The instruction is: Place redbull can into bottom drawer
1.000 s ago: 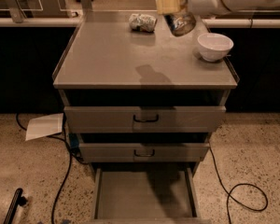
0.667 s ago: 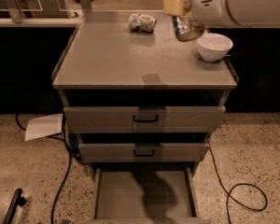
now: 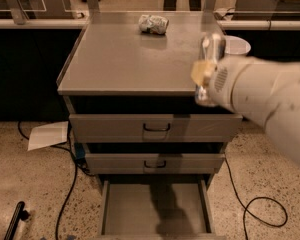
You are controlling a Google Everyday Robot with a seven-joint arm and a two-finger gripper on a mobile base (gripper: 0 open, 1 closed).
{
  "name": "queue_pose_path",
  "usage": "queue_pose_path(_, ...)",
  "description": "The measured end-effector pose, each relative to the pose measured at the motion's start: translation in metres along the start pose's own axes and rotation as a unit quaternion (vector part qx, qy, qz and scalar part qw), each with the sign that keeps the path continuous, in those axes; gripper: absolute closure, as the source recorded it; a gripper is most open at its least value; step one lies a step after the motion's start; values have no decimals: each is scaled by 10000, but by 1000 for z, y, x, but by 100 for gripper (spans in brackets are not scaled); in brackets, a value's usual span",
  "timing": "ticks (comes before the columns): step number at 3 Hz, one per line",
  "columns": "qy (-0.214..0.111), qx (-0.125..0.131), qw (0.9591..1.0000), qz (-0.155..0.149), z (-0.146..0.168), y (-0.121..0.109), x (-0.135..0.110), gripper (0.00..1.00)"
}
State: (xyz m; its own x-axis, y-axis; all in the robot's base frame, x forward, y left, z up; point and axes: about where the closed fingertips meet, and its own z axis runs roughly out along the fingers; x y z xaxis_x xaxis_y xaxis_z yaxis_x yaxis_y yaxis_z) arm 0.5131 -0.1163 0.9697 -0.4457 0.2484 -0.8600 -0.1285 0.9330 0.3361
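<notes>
My gripper (image 3: 206, 74) reaches in from the right and hangs over the front right corner of the cabinet top (image 3: 120, 59). It is shut on the redbull can (image 3: 211, 48), a slim silver can held roughly upright, its lower end showing below the yellowish fingers (image 3: 201, 73). The bottom drawer (image 3: 155, 206) is pulled open below the two upper drawers, its flat grey floor bare with the arm's shadow on it. The can is well above the drawer and to its right.
A white bowl (image 3: 237, 45) stands at the top's right edge, partly behind my arm. A crumpled silver-green foil packet (image 3: 153, 24) lies at the back. A sheet of paper (image 3: 47, 135) and cables (image 3: 67, 194) lie on the floor to the left.
My arm has moved with the can from the back right of the cabinet top, near the bowl, forward and down to the front right corner.
</notes>
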Motion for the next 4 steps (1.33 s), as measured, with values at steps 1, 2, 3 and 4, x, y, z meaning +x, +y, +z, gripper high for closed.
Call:
queue_pose_path(1,225,105,9994,249,7,-11,37,100)
queue_pose_path(2,226,104,9994,251,7,-11,37,100)
queue_pose_path(3,405,-32,9982,435,20,-11,59,100)
queue_pose_path(4,897,-84,9887,1197,41,-38,128,100)
